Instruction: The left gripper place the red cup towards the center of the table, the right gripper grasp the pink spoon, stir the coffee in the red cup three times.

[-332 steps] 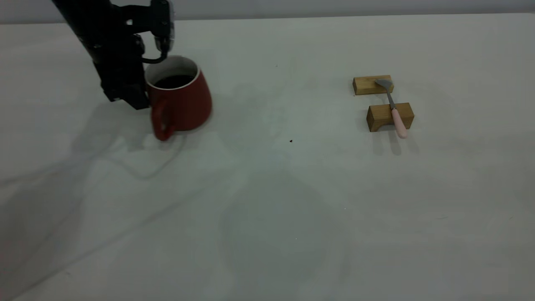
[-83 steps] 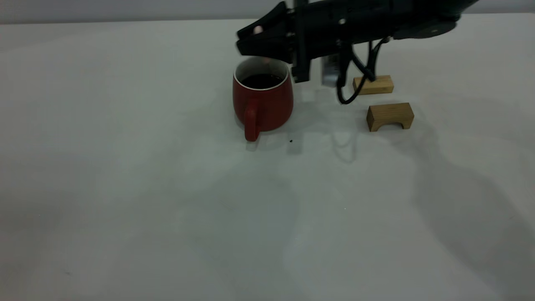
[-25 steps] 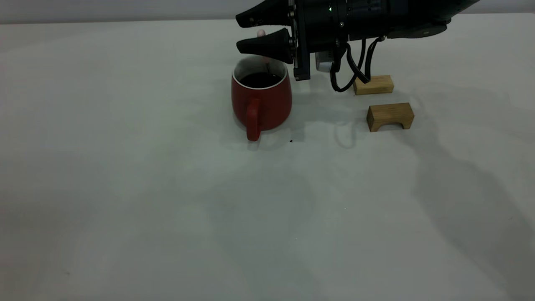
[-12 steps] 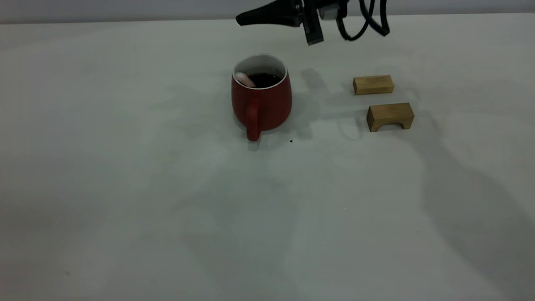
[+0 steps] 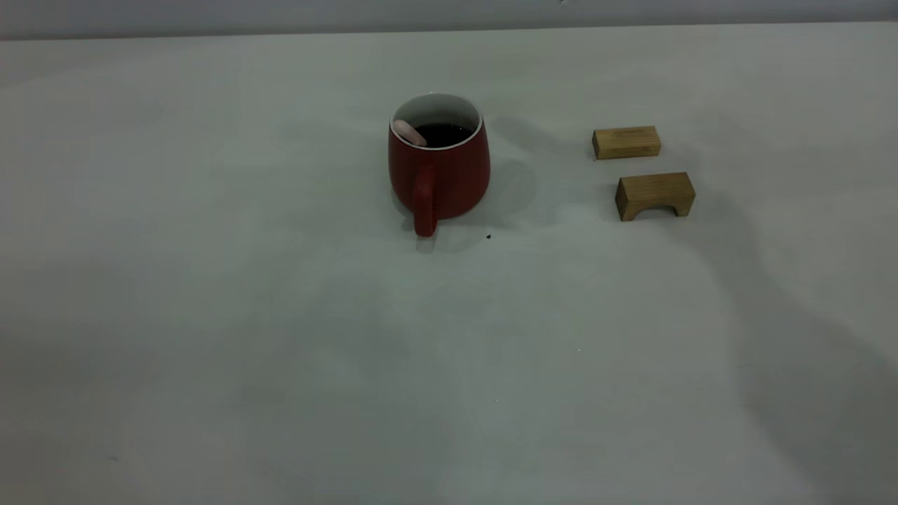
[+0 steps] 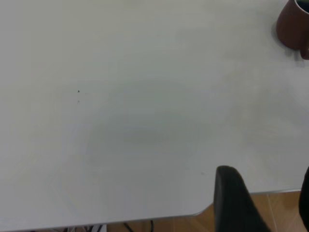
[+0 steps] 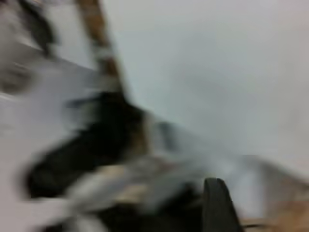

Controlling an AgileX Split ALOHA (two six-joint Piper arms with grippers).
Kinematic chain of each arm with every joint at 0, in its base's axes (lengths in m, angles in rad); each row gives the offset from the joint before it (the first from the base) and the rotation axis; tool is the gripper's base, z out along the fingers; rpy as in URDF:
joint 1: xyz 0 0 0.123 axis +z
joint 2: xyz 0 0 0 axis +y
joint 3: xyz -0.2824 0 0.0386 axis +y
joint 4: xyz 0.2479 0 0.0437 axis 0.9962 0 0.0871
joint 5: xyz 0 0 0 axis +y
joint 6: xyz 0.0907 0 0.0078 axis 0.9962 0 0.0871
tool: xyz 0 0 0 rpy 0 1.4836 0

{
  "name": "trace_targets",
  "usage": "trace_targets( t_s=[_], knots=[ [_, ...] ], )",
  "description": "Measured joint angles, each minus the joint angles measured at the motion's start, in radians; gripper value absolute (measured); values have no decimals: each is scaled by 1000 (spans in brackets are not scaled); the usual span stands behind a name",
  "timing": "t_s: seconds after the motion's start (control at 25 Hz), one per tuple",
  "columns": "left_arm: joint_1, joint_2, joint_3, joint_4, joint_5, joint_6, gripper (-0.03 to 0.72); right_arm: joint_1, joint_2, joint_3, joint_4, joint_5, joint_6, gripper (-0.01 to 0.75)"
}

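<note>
The red cup stands near the middle of the desk. The pink spoon leans inside it, in the coffee. Two wood blocks sit to its right. Stirring looks done. Both tools are away; their fingers are part open.

The right gripper is pulling away, having left the exterior view entirely, with the spoon dropped. The spoon is now lying in the cup, pink handle leaning on the rim above the coffee.
</note>
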Motion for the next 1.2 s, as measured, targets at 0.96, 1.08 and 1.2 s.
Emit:
trace_targets(
  t_s=[0.96, 1.08, 1.2],
  knots=[
    [0, 0, 0, 0, 0, 0, 407, 0, -955, 213, -827, 57, -37, 487],
    [0, 0, 0, 0, 0, 0, 407, 0, -1054, 342, -842, 57, -14, 487],
    [0, 0, 0, 0, 0, 0, 407, 0, -1149, 484, -868, 57, 9, 487]
  ],
)
